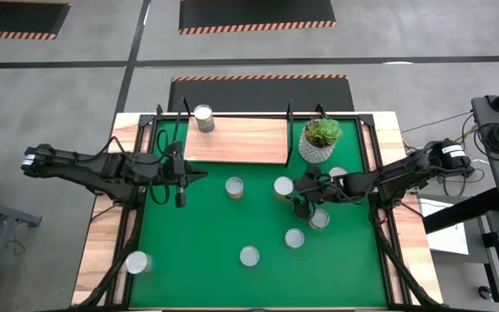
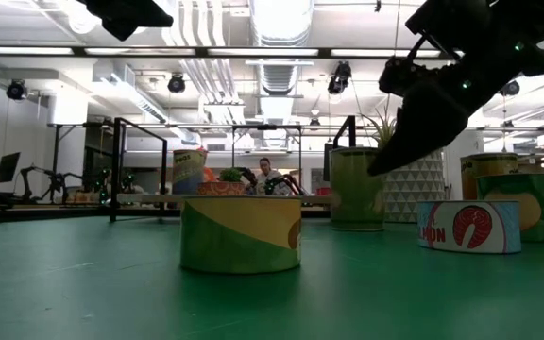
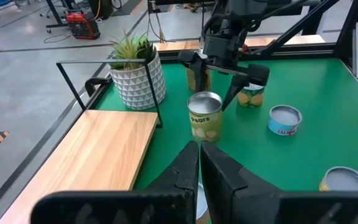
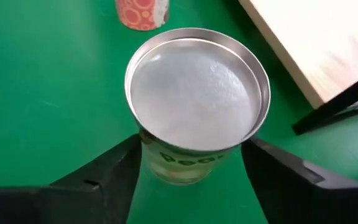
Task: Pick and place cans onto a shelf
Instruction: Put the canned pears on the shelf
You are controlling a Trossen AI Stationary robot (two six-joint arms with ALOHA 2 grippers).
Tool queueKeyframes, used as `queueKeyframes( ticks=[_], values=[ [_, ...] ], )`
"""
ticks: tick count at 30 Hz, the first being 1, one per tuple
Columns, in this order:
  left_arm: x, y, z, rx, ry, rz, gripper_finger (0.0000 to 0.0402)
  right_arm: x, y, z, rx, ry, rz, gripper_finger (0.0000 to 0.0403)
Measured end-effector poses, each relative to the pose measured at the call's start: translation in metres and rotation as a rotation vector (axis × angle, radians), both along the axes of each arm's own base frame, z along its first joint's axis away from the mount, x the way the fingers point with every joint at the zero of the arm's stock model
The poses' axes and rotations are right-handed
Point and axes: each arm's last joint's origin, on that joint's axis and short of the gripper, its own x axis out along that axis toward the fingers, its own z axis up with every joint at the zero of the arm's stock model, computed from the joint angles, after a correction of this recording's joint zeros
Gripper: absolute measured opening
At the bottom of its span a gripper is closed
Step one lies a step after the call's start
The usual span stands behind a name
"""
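"pears" on a can's label [image 3: 204,117], partial "MON" on a low salmon tin [image 2: 467,227]

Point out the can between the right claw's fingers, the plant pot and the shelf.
Can [image 4: 197,93], right wrist view, silver top.
Plant pot [image 1: 316,150], high view, white side.
Shelf [image 1: 236,143], high view, wooden board.

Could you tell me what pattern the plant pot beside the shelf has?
The plant pot is white with a triangular relief pattern, clearest in the left wrist view.
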Motion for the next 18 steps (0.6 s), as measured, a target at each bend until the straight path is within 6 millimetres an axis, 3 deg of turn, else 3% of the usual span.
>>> queueKeyframes(
  ticks=[5, 9, 13, 18],
  values=[
    [0.0, 0.0, -0.001, -0.01, -0.002, 0.004, 0.0, 0.0, 0.001, -0.001, 0.035, -0.016, 0.036, 0.0198],
    [0.005, -0.001, -0.012, -0.048, 0.009, 0.018, 0.0, 0.0, 0.002, -0.001, 0.049, -0.017, 0.038, 0.0184],
    [0.016, -0.004, -0.033, -0.09, 0.028, -0.018, 0.0, 0.0, 0.002, -0.001, 0.058, -0.019, 0.029, 0.0204],
    [0.033, -0.007, -0.044, -0.108, -0.041, -0.028, 0.0, 0.002, 0.001, -0.005, 0.007, -0.002, 0.031, 0.0256]
  ],
)
